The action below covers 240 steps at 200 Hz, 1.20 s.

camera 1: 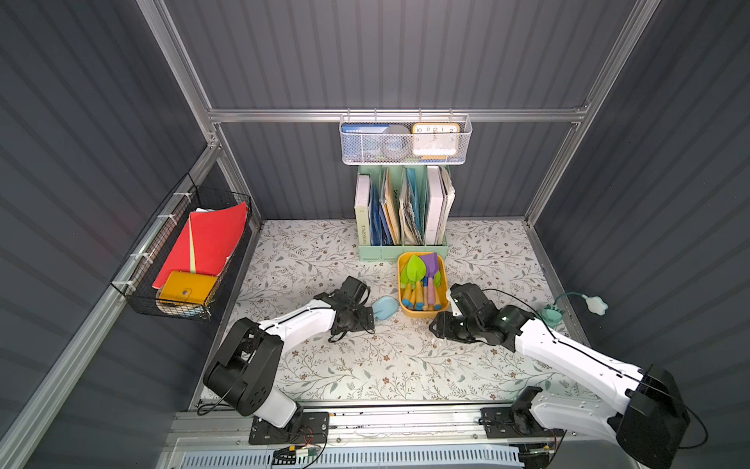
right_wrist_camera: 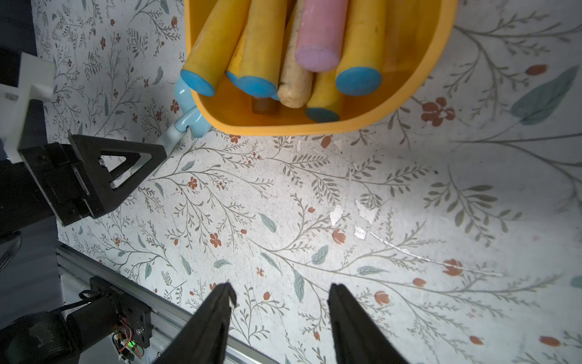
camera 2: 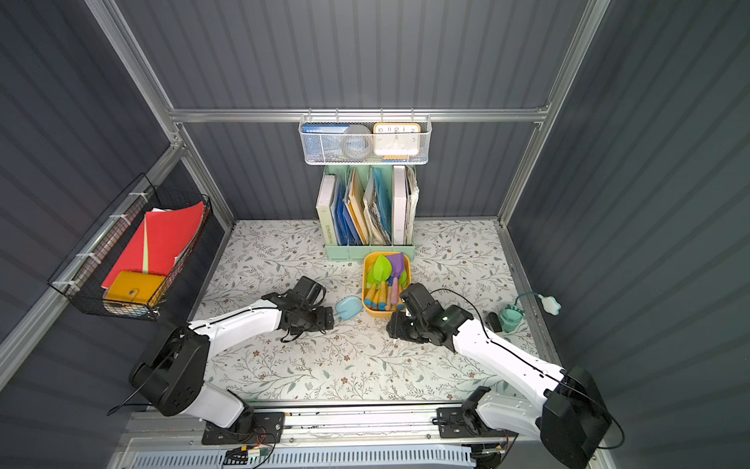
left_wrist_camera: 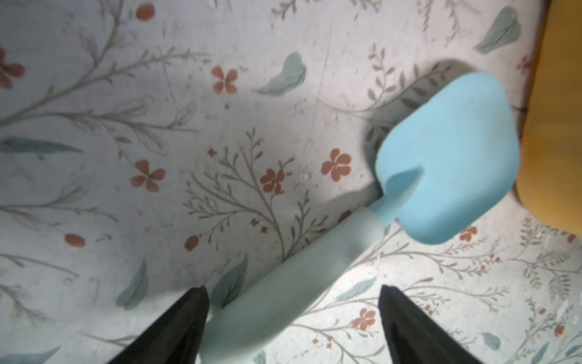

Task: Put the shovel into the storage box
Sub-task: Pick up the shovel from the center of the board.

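Note:
A light-blue shovel (camera 1: 384,307) (camera 2: 348,307) lies flat on the floral table, its blade (left_wrist_camera: 447,157) just left of the yellow-orange storage box (camera 1: 422,313) (camera 2: 379,313) (left_wrist_camera: 554,126). My left gripper (left_wrist_camera: 292,287) (camera 1: 372,318) is open and straddles the pale handle (left_wrist_camera: 299,283). The handle lies against one finger and clear of the other. The box (right_wrist_camera: 315,127) holds several shovels with green and purple blades. My right gripper (right_wrist_camera: 282,287) (camera 1: 436,327) hangs open over bare table in front of the box, nothing between its fingers.
A mint-green file rack (camera 1: 401,243) stands right behind the box, under a white mesh basket (camera 1: 406,140). A black wire basket (camera 1: 182,260) hangs on the left wall. A teal desk lamp (camera 1: 552,314) sits at the table's right edge. The metal rail (camera 1: 406,418) runs along the front.

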Motion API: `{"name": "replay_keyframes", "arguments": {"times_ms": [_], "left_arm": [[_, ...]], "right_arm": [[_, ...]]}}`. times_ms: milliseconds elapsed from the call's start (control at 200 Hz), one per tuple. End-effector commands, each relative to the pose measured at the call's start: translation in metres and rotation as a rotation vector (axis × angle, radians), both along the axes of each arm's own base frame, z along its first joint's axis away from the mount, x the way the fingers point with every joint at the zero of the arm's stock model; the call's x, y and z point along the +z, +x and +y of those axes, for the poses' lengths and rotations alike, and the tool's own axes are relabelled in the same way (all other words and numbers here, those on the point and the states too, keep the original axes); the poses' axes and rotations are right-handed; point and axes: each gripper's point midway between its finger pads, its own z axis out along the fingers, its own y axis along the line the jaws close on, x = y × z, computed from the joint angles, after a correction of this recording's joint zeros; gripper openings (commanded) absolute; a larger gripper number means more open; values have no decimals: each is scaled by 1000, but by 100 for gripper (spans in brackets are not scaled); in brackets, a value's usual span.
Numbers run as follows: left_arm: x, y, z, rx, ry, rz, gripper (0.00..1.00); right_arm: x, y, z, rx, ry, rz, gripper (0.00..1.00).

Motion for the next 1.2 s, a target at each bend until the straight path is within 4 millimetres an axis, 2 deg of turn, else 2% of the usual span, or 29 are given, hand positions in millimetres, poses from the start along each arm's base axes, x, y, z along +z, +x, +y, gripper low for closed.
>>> {"name": "replay_keyframes", "arguments": {"times_ms": [0, 200, 325, 415, 520, 935, 1056, 1196], "left_arm": [[-2, -9, -2, 2, -27, 25, 89], [3, -13, -8, 2, -11, 0, 81], [3, -16, -19, -36, 28, -12, 73], [1, -18, -25, -49, 48, -16, 70], [-5, -18, -22, -47, 100, -11, 65], [-14, -25, -29, -48, 118, 2, 34], [-7, -25, -28, -36, 110, -10, 23], [13, -18, -34, -24, 72, -50, 12]], "right_arm": [[1, 1, 3, 2, 10, 0, 55], [0, 1, 0, -9, 4, -2, 55], [-1, 0, -1, -14, 3, 5, 55], [-1, 0, -2, -18, 3, 1, 55], [1, 1, -3, -23, 1, -10, 55], [-2, -1, -6, -34, 0, -10, 55], [0, 0, -6, -36, 1, -19, 55], [3, -1, -8, -41, 2, -27, 55]]}}
